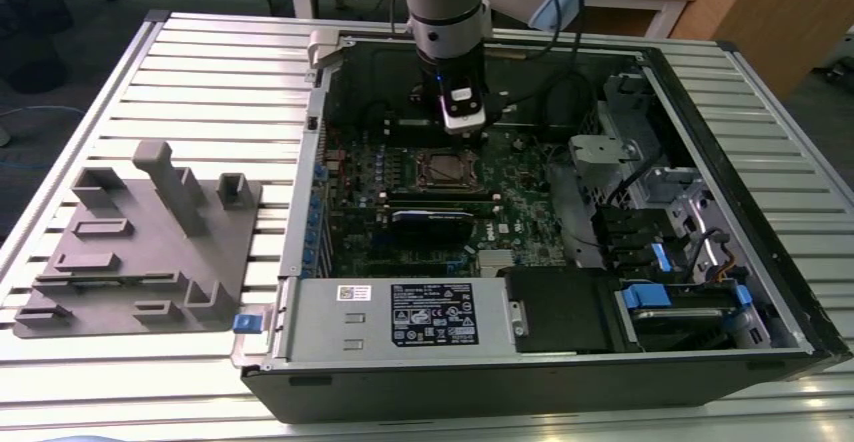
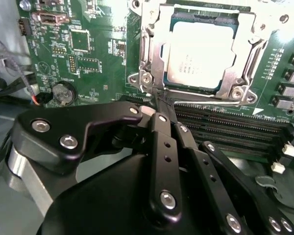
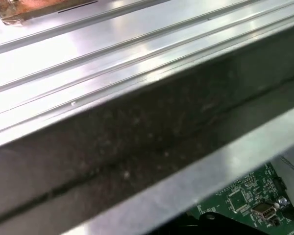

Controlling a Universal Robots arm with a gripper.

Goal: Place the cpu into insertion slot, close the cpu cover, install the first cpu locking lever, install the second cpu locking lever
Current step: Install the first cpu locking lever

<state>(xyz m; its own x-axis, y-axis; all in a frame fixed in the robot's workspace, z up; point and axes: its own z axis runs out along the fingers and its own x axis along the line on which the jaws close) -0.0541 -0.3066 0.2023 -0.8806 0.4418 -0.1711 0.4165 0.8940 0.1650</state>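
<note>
exterior view: gripper [image 1: 462, 130], fingers pressed together, at twelve o'clock of the cpu cover [image 1: 418, 171], which lies over the cpu [image 2: 201, 54], one edge cropped in the second wrist view.

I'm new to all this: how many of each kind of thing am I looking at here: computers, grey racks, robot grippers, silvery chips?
Open computer case: 1
Grey rack: 1
Gripper: 1
cpu: 1
Total: 4
</note>
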